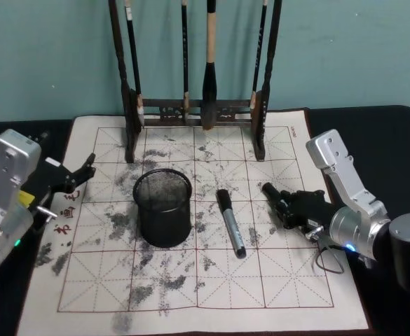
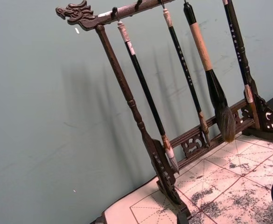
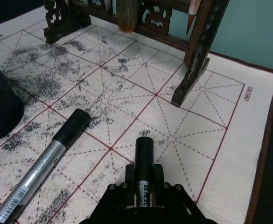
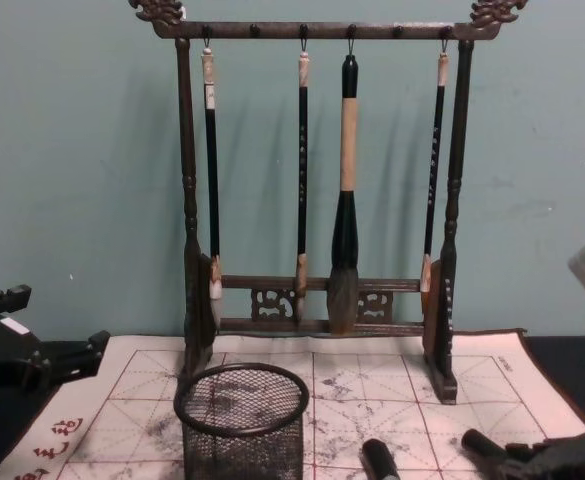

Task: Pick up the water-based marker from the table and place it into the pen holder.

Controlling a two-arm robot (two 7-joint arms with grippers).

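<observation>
The right claw (image 1: 282, 201) is clamped on a water-based marker (image 3: 144, 156) near the tabletop's right edge, its long axis pointing toward the far-left corner. The pen holder (image 1: 164, 225) stands leftward, mid-tabletop, with a second marker (image 1: 230, 222) lying between. The left claw (image 1: 78, 175) sits open by the left edge.

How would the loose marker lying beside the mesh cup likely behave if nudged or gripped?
The loose marker is a round barrel lying flat on the mat, so a sideways nudge would probably roll it. Its silvery barrel looks hard and smooth: likely stiff, perhaps slippery. Slim, so probably light; the right gripper holds a similar second marker.
</observation>
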